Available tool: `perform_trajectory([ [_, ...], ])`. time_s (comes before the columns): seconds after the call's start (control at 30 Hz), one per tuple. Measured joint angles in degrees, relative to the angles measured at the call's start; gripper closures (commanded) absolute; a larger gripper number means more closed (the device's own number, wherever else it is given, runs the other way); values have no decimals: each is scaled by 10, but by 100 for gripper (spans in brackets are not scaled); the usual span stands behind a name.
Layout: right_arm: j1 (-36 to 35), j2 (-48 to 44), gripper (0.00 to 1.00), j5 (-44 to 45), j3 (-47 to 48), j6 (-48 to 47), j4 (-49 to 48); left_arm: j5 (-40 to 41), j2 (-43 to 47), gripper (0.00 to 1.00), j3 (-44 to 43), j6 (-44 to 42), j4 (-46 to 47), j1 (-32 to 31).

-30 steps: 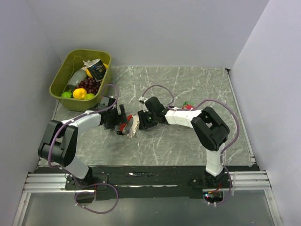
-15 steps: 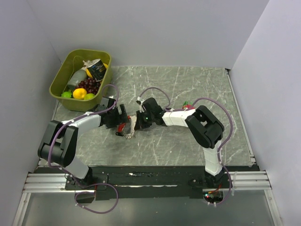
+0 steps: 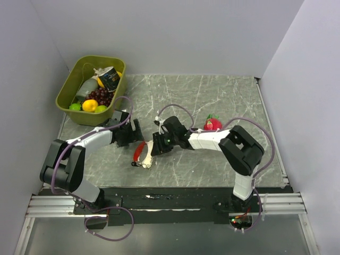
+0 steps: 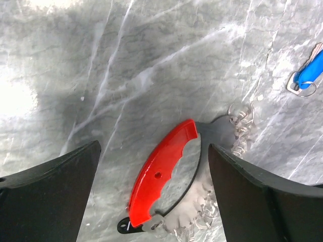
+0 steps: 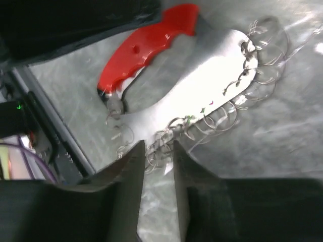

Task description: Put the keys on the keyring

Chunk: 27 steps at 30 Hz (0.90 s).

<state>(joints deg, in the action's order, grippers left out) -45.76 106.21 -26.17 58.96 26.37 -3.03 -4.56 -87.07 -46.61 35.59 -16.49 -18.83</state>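
Observation:
The keyring (image 4: 162, 174), a curved red clip with a silvery plate and a bunch of wire rings (image 4: 238, 126), lies flat on the marble table. My left gripper (image 4: 154, 147) is open wide, one finger on each side of the red clip, touching nothing. A key with a blue head (image 4: 309, 74) lies apart at the upper right. From the other side my right gripper (image 5: 159, 146) has its fingers a narrow gap apart at the keyring's (image 5: 139, 50) rings (image 5: 164, 138); whether they pinch the rings I cannot tell. From above, the keyring (image 3: 139, 151) lies between the left gripper (image 3: 137, 139) and the right gripper (image 3: 154, 149).
A green basket (image 3: 68, 87) with fruit and a can stands at the back left. A round red toy fruit (image 3: 212, 124) sits behind the right forearm. The table's front rail (image 3: 159, 199) runs close below the keyring.
The right gripper has swung toward the table's front edge, and the keyring has shifted with it. The red toy fruit has come out from behind the right arm. The left gripper has stayed almost in place.

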Motion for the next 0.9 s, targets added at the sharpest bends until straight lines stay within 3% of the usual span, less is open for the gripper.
perform_trajectory([
  [0.07,-2,-20,35,-1,-10,-2,0,1,4,7,0,0,-6,0],
  [0.17,-3,-53,24,10,-22,-7,6,0,9,10,0,0,-10,0],
  [0.5,15,-101,23,59,-23,-18,17,21,16,19,0,1,-46,-30],
  [0.9,56,-94,23,52,-23,-23,24,136,-14,30,-35,0,-125,-112],
])
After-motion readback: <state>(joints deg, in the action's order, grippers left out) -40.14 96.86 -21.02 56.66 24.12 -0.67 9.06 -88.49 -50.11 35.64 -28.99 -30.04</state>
